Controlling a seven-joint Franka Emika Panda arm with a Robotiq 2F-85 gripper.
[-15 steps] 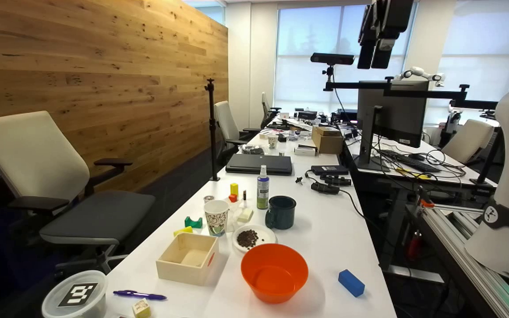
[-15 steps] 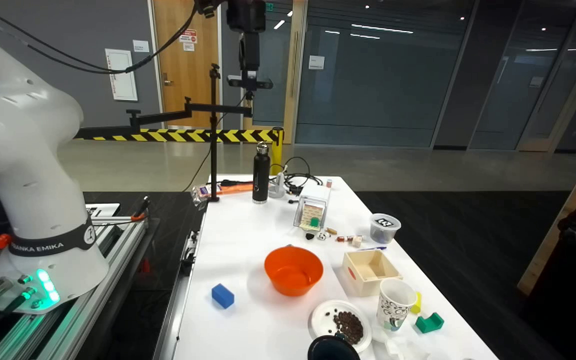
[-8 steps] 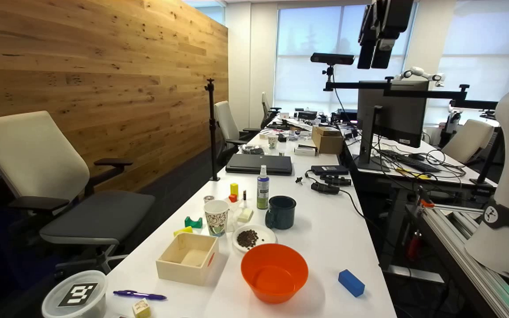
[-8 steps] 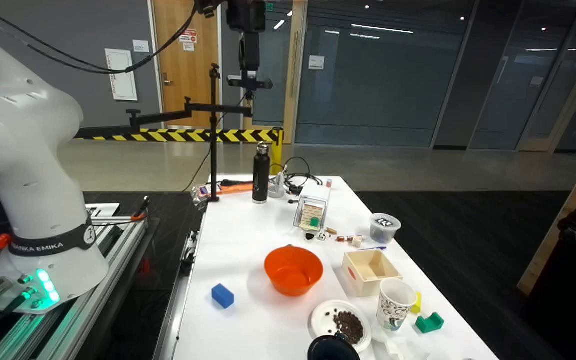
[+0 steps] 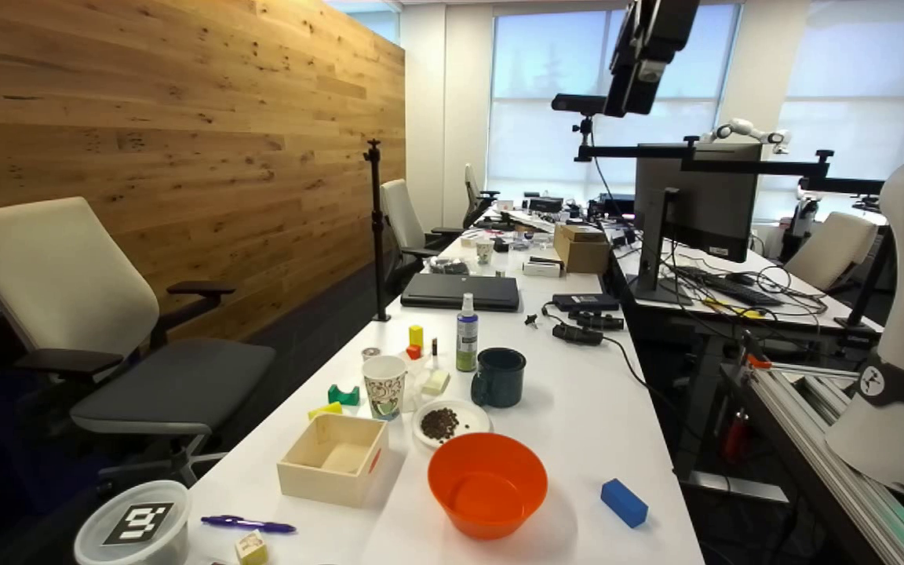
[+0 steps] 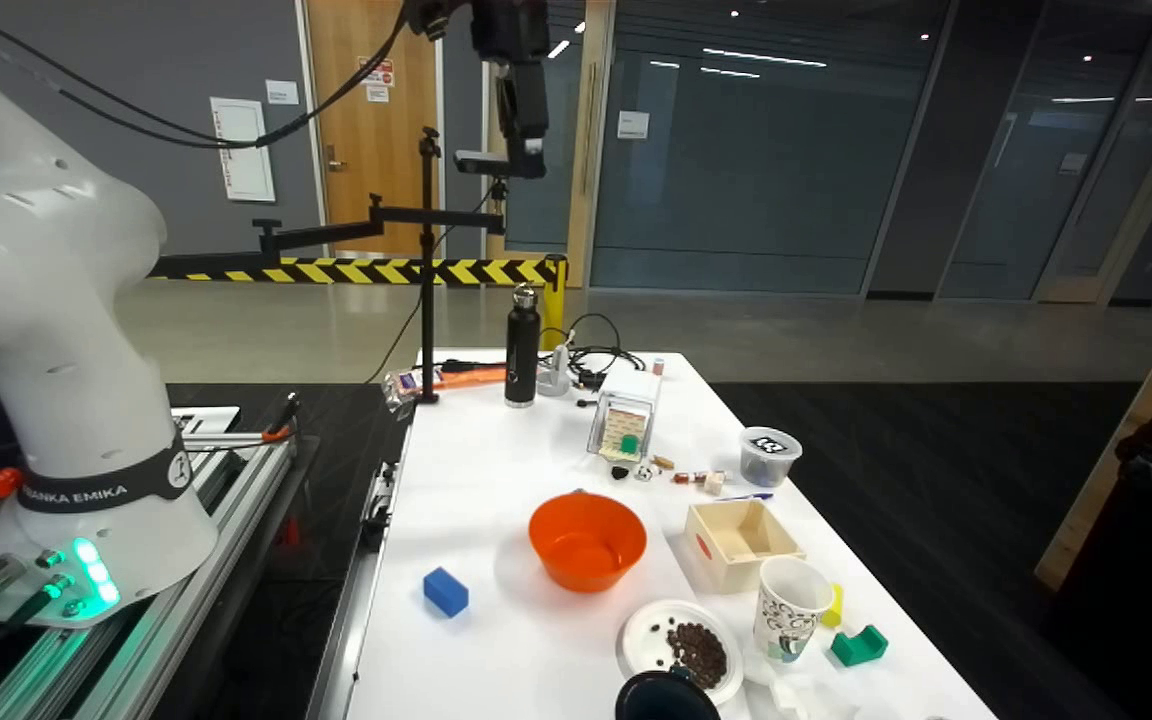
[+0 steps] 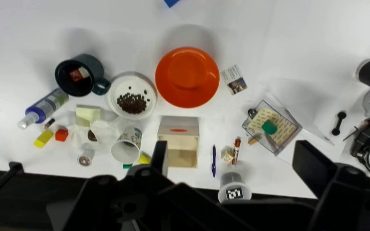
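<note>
Wrist view: my gripper (image 7: 233, 158) hangs well above the white table (image 7: 284, 38), fingers spread wide, holding nothing. Framed in the gap, on the table below: purple pen (image 7: 214, 162), patterned cube (image 7: 227, 156), brown tube (image 7: 236, 151), lidded tub (image 7: 231, 178). One fingertip covers an edge of the wooden box (image 7: 178, 126); orange bowl (image 7: 187, 74) sits past that, just beside a plate (image 7: 120, 88) of brown beans. Only this view gives me the red packet (image 7: 75, 75) inside the dark green mug (image 7: 95, 65) and the printed card (image 7: 233, 79) in full.

In an exterior view: gripper is high, overlapping the bracket-mounted camera (image 5: 575, 103); can't judge clearance. Pen lies between box and tub. Blue block (image 5: 624, 503) shows whole; wrist has just a corner. Monitor (image 5: 699, 208) appears in this view alone. Paper cup (image 5: 385, 392) stands upright near the plate, spray bottle (image 5: 467, 337) just beyond the mug.

In an exterior view: black water bottle (image 6: 522, 345) stands upright near the camera pole (image 6: 427, 300); wrist crops it. Bottom edge cuts the mug. Hazard-striped barrier (image 6: 356, 270) shows only here.
</note>
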